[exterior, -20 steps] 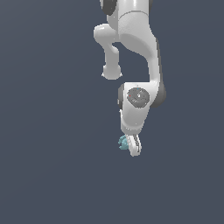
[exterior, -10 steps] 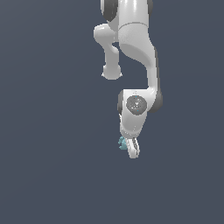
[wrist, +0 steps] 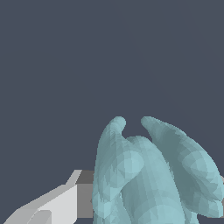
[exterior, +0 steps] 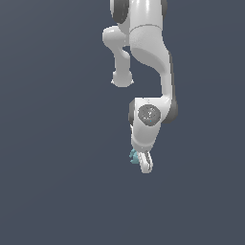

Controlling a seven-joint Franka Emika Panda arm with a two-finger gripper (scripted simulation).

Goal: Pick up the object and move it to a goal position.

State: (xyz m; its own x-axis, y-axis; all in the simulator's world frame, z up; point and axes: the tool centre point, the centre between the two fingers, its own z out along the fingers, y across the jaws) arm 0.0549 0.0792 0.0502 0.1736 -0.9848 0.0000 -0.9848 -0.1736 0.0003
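The object (exterior: 133, 156) is a small pale teal lumpy thing with swirled lobes. In the exterior view it peeks out on the left side of my white gripper (exterior: 145, 164), which hangs down from the arm and is shut on it. Most of the object is hidden behind the fingers there. In the wrist view the object (wrist: 148, 175) fills the lower middle of the picture, and one white and grey finger (wrist: 65, 202) presses against its side. The other finger is barely in the picture.
Plain dark grey-blue ground lies all around in both views. The white arm (exterior: 148, 57) rises above the gripper to the picture's top edge. No other objects or marks show.
The gripper, now shut on the object, has shifted a little downward in the exterior view, and the wrist and elbow have followed it.
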